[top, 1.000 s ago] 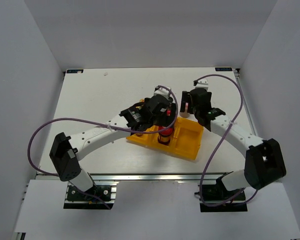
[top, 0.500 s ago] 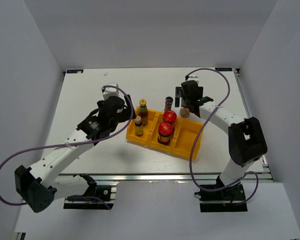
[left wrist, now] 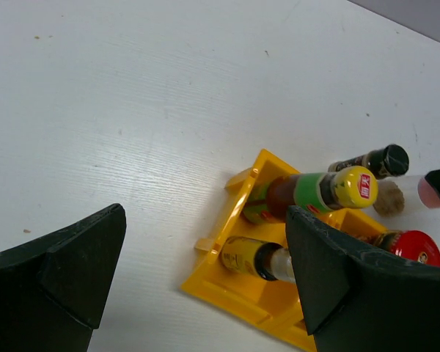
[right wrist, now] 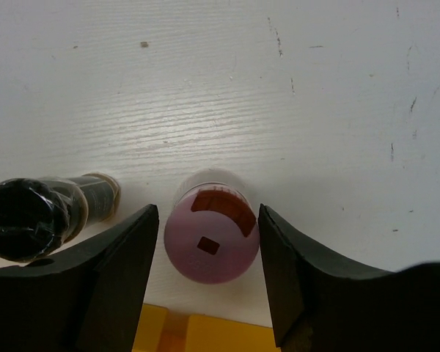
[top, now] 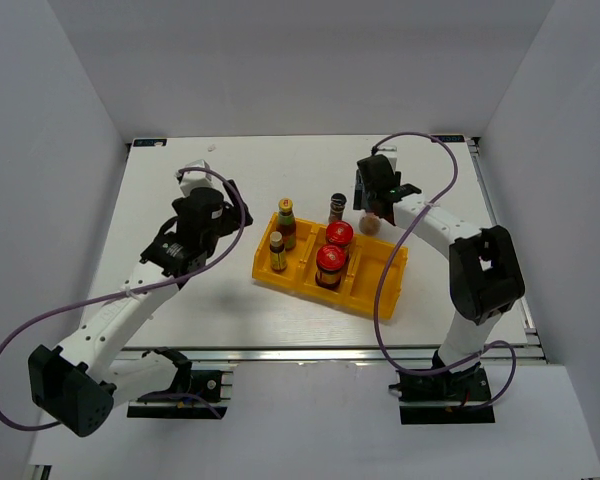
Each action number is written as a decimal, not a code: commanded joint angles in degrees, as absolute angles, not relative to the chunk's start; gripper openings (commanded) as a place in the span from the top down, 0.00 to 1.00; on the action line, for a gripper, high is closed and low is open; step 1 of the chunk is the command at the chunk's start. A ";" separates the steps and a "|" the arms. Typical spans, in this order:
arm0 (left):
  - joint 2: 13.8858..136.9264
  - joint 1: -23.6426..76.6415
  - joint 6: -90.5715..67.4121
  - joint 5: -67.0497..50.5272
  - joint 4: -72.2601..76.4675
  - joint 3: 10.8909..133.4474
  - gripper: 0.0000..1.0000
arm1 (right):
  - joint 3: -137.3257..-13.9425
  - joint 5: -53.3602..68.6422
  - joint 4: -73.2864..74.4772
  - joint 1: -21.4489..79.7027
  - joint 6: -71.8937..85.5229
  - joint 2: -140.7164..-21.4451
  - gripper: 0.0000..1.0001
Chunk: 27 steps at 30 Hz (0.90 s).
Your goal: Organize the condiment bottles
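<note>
Pink-lidded plastic shaker (right wrist: pixel 211 246), stood just behind the yellow plastic tray (top: pixel 380 290), is framed closely by the right gripper (right wrist: pixel 209 220); a real hold cannot be told. It should be squeezed softly and lifted straight, missing the black-capped spice jar (right wrist: pixel 29 209). The left gripper (left wrist: pixel 205 216) is spread wide, empty.

Tray (top: pixel 378 278) holds 2 bottles (top: pixel 278 250), 2 jars (top: pixel 330 262) — spice jar (top: pixel 337 207), shaker (right wrist: pixel 211 235) behind it.

My right claw (right wrist: pixel 207 214) has matt black plastic fingers (right wrist: pixel 117 271); the shaker (right wrist: pixel 211 243) has a glossy pink lid; the table (right wrist: pixel 279 95) is white, grainy wood.
</note>
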<state>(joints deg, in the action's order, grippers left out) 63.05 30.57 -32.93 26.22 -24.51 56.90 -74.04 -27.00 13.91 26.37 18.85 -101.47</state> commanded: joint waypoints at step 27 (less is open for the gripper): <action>65.04 24.52 -33.49 15.03 -21.89 54.32 0.02 | -63.56 -19.43 23.90 26.19 16.35 -66.20 0.70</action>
<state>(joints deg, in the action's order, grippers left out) 64.51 25.19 -32.84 17.37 -22.68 54.11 -67.59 -23.86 19.75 26.26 17.08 -69.52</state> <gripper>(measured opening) 0.983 0.554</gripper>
